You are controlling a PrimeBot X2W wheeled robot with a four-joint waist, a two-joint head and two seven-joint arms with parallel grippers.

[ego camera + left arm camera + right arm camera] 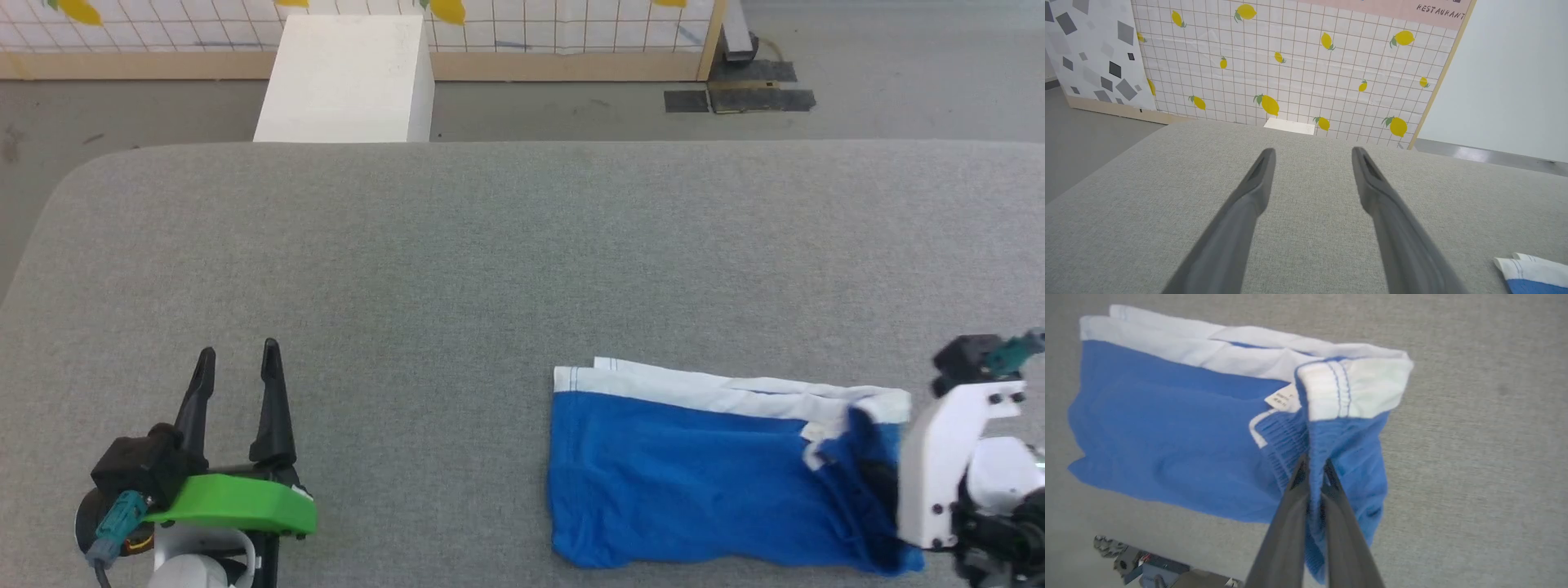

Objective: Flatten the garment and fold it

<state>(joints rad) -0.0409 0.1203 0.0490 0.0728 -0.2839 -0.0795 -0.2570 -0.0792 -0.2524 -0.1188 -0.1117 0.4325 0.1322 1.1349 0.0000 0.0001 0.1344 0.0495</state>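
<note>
Right wrist view: garment (1167, 437) in gripper (1314, 464)

My head camera looked steeply down on the grey fabric tabletop (490, 245), with the lemon-print panel (571, 24) along the frame's top edge. My left wrist camera sat low over the tabletop and faced along the left gripper (1312, 151) toward that same panel. My right wrist camera hung close above the blue shorts (1167, 437), which also showed at the lower right of both other frames.
</note>
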